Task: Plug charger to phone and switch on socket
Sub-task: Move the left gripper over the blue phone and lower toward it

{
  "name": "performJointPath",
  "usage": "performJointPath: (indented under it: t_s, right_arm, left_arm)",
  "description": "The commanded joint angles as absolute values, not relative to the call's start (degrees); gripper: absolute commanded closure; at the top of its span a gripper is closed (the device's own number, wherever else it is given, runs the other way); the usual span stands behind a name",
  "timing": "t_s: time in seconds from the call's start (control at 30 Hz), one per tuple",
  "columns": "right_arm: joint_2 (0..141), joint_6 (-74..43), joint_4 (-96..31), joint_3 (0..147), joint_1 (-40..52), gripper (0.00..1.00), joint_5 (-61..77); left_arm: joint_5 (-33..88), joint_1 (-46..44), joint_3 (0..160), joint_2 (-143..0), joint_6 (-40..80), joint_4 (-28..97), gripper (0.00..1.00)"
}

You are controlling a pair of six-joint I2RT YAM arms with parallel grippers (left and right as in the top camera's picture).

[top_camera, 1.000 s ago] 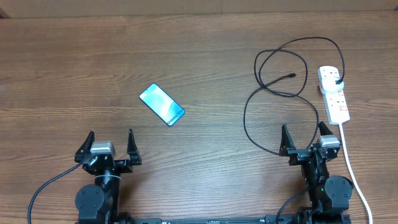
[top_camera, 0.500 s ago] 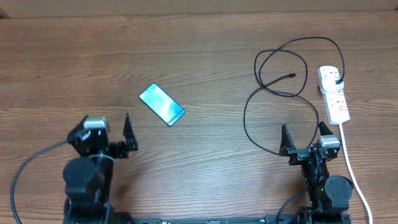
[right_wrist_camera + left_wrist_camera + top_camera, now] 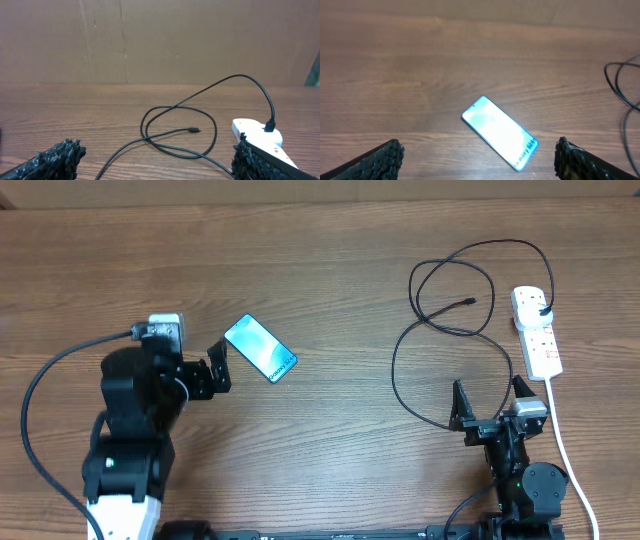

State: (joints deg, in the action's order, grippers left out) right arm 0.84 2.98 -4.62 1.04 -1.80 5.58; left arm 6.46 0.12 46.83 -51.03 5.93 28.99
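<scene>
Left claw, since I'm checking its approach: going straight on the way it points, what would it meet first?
Probably the bare table beyond the phone, lying flat just ahead of the open left claw; depth is unclear, so it could touch the phone first.

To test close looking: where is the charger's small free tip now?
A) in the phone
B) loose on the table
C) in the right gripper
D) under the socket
B: the charger tip lies bare on the table among its own loops, far from the phone and clear of the right gripper.
</scene>
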Motion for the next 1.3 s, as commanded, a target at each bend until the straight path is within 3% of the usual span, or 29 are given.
performJointPath:
  t_s: [0.0, 0.3, 0.97, 1.27]
  right_arm:
    - [0.2, 3.1, -4.4, 0.5, -2.0, 0.0, 5.6]
    - [0.2, 3.1, -4.4, 0.5, -2.0, 0.0, 5.6]
    - [0.2, 3.1, -4.4, 0.5, -2.0, 0.0, 5.6]
    - [0.2, 3.1, -4.4, 0.5, -2.0, 0.0, 5.6]
  left_arm:
    - [8.9, 0.3, 52.7, -54.3, 9.2, 31.5, 0.0]
    - [19.8, -1.3, 57.3, -58.6, 11.4, 39.0, 0.0]
    - [19.8, -1.3, 57.3, -65.4, 12.3, 46.1, 0.0]
    - [13.0, -1.3, 59.5, -70.0, 19.0, 47.0, 0.0]
